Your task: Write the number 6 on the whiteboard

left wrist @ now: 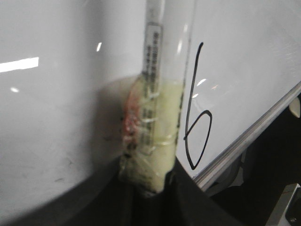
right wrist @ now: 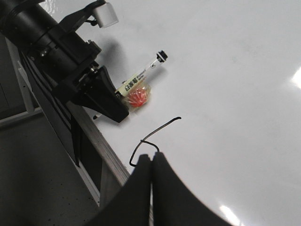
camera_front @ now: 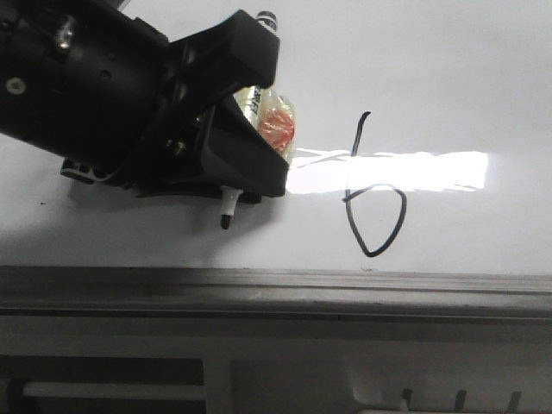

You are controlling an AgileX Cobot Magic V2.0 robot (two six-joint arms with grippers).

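Black 6 (camera_front: 373,191) is complete on the whiteboard (camera_front: 448,69), near its bottom rail. Left fingers (camera_front: 231,147) clamp the marker (camera_front: 227,209), tip just left of the 6; drift could smear it. Right fingers (right wrist: 151,188) are closed and empty, near the loop.

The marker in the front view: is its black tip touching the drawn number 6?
No. The marker tip hangs clearly to the side of the number 6, with bare whiteboard between them.
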